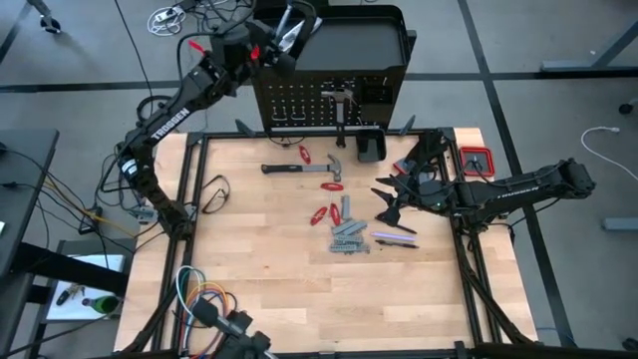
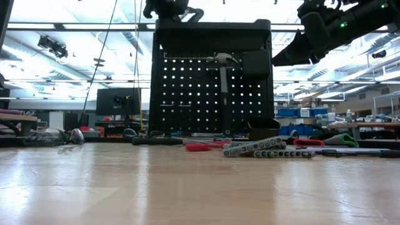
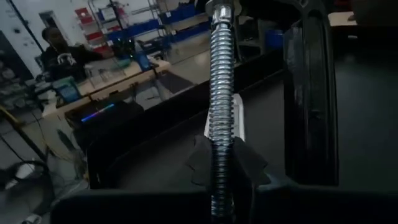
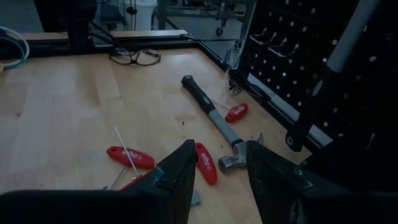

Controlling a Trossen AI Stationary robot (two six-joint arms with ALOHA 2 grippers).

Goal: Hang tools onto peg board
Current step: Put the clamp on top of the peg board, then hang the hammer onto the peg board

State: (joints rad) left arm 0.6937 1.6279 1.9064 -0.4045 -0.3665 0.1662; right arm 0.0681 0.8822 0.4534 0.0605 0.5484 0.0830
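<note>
The black peg board (image 1: 299,100) stands upright at the table's far edge under a tray top (image 1: 349,45). One hammer (image 2: 223,69) hangs on it. My left gripper (image 1: 289,35) is up over the tray top, shut on a black C-clamp (image 3: 311,93) with a silver screw. My right gripper (image 1: 387,199) is open and empty above the table, right of the loose tools. On the table lie a hammer (image 4: 214,121), red-handled tools (image 1: 329,184), grey beams with rows of holes (image 1: 349,234) and thin screwdrivers (image 1: 394,237). My left gripper pinches the C-clamp's threaded silver screw (image 3: 221,134) between its two fingers (image 3: 198,163). The screw runs on past the fingertips, and the clamp's black frame stands beside it. The clamp is lifted clear, above the stand's tray top.
A small black box (image 1: 371,145) stands at the peg board's foot. A red object (image 1: 477,160) lies at the far right. Glasses (image 1: 214,189) lie at the left and coiled coloured cables (image 1: 199,294) at the near left. The table's near half is bare wood (image 1: 329,299).
</note>
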